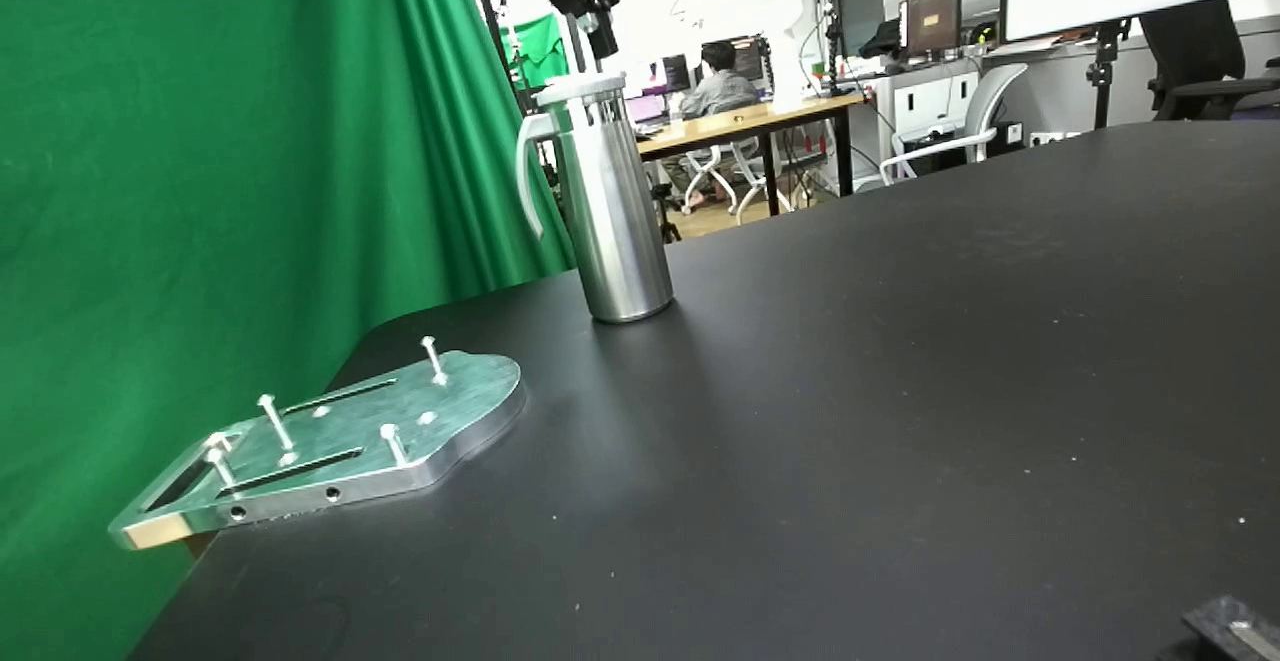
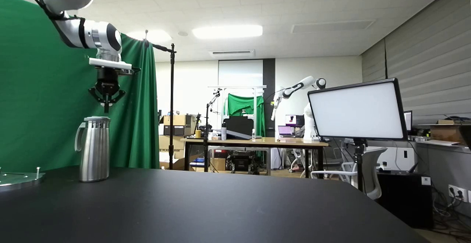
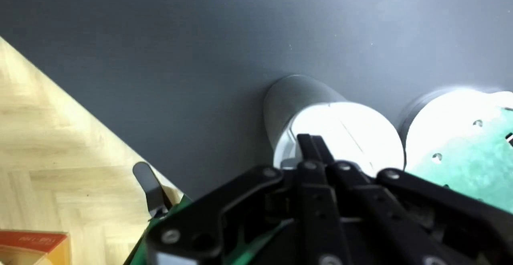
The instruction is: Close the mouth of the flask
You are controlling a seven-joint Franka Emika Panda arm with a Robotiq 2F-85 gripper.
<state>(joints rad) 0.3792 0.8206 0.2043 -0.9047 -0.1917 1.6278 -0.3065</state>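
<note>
The steel flask stands upright on the black table in both exterior views (image 1: 622,231) (image 2: 95,154), with a pale handle on one side. Its mouth at the top (image 1: 580,88) (image 2: 96,118) carries a greyish-white cover. In the wrist view the mouth (image 3: 360,136) looks bright and overexposed, with a thin line across it and an uncovered-looking edge part at its left. My gripper (image 2: 106,107) is above the mouth, pointing down, with its fingertips together and nothing visible between them. In the wrist view the gripper (image 3: 312,137) overlaps the mouth and hides its lower part. No contact shows.
A flat metal plate with upright pegs (image 1: 400,411) lies beside the flask at the table's edge; it also shows in the wrist view (image 3: 453,148). A green curtain (image 1: 250,141) hangs behind. A dark object (image 1: 1235,629) sits at the near corner. The table edge lies close to the flask.
</note>
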